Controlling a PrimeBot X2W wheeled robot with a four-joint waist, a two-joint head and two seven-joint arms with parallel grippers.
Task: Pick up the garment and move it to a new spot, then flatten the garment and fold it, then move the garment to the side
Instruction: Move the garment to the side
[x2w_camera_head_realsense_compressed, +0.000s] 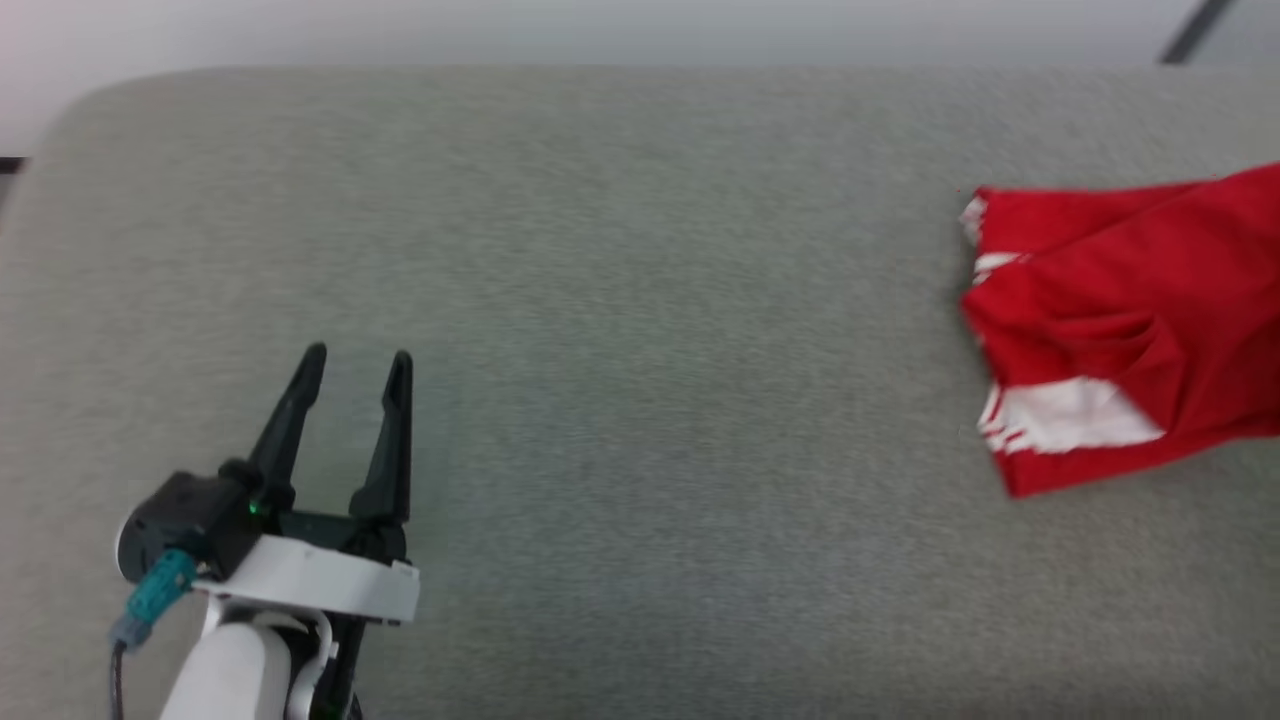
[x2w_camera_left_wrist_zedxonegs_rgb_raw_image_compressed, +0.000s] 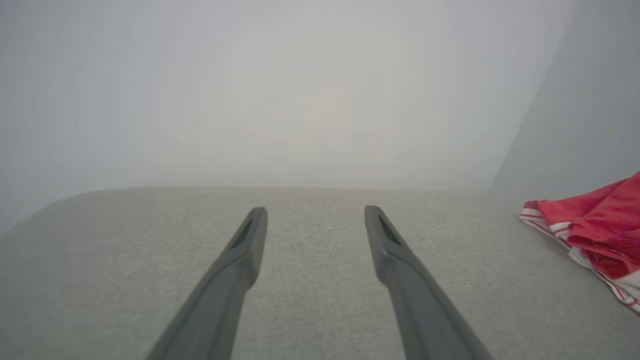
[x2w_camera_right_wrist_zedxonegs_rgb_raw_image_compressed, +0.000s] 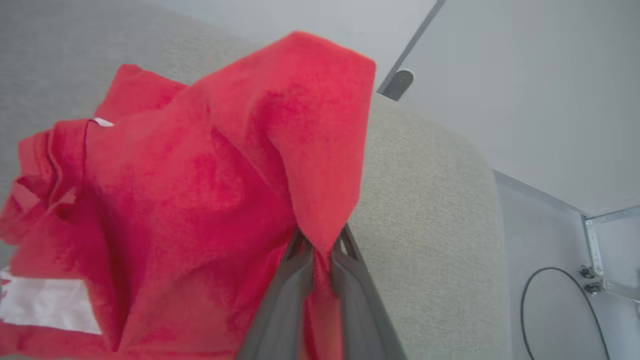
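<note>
Right wrist view: the red garment (x2w_camera_right_wrist_zedxonegs_rgb_raw_image_compressed: 190, 190) is pinched by the right end effector (x2w_camera_right_wrist_zedxonegs_rgb_raw_image_compressed: 322, 240) (above the grey table (x2w_camera_right_wrist_zedxonegs_rgb_raw_image_compressed: 430, 225)); the left end effector (x2w_camera_head_realsense_compressed: 358, 358) is spread apart, empty.

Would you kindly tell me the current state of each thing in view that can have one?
jersey: bunched up, not flat, lying on the grey cushion with one fold pinched.
left gripper: open, holding nothing, over bare cushion, apart from the jersey.
right gripper: shut on a fold of the jersey.
</note>
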